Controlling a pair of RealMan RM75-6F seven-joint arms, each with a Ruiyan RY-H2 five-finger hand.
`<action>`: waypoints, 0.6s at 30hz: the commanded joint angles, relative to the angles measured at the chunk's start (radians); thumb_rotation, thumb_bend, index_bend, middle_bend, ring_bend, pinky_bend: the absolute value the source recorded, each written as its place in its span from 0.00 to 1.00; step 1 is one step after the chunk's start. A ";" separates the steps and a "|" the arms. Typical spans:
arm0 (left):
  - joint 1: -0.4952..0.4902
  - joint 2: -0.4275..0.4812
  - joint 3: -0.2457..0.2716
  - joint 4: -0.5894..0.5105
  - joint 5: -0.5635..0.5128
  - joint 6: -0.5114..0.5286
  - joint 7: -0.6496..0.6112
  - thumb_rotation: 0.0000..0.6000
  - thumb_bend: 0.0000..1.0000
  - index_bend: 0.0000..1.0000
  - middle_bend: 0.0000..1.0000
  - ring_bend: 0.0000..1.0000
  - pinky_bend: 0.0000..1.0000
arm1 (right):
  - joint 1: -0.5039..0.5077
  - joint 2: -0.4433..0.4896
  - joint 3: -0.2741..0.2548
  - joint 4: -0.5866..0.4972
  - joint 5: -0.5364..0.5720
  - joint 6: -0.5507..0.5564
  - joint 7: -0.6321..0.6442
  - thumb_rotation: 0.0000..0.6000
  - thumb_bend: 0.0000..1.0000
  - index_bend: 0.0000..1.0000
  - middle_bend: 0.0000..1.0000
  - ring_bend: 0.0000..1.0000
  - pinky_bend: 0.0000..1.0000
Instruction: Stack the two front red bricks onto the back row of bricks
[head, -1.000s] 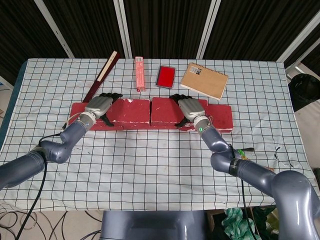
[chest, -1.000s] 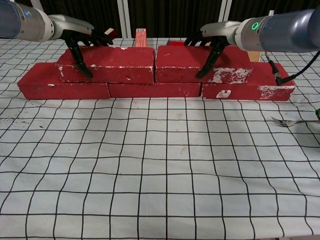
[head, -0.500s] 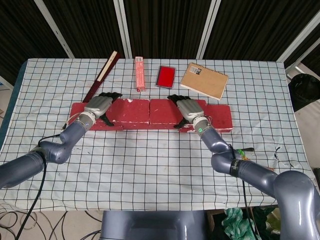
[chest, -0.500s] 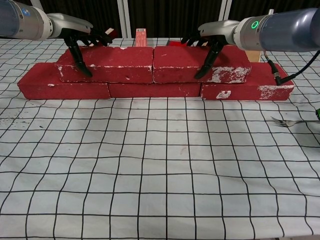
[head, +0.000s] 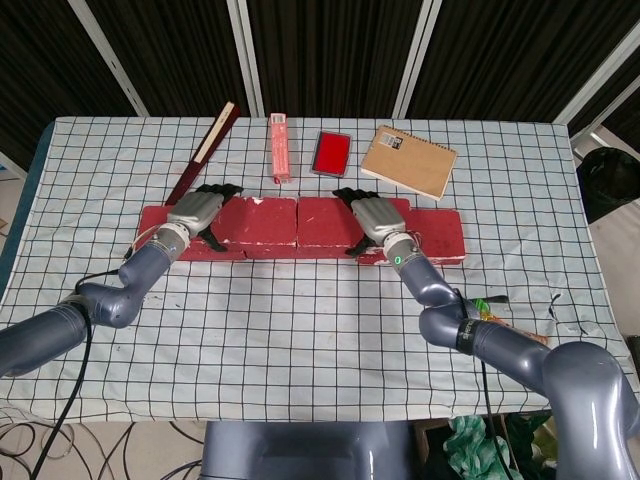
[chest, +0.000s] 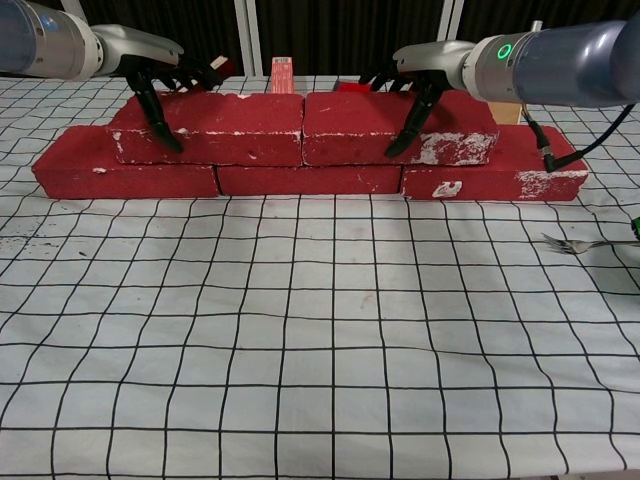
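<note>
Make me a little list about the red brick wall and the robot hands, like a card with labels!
bottom row: three red bricks lying end to end on the checked tablecloth
top row: left upper brick and right upper brick, meeting end to end
left robot hand: gripping the left upper brick, fingers over its front face
right robot hand: gripping the right upper brick
behind the wall: pink box, red case, brown notebook
also there: fork

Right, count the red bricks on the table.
5. Three in the bottom row: left, middle, right. Two on top: left, right. More could be hidden behind.
</note>
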 joint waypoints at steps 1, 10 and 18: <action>-0.001 0.000 0.002 0.001 -0.003 -0.002 0.001 1.00 0.00 0.02 0.03 0.00 0.00 | 0.000 0.000 -0.001 0.001 0.002 0.001 -0.002 1.00 0.05 0.05 0.04 0.07 0.10; -0.002 0.000 -0.001 -0.003 0.000 0.005 0.004 1.00 0.00 0.02 0.03 0.00 0.00 | 0.000 0.004 -0.003 -0.006 0.009 0.003 -0.011 1.00 0.04 0.05 0.04 0.06 0.09; -0.002 0.007 0.002 -0.010 -0.010 0.010 0.009 1.00 0.00 0.02 0.03 0.00 0.00 | 0.000 0.003 -0.003 -0.005 0.012 0.006 -0.013 1.00 0.03 0.04 0.04 0.05 0.09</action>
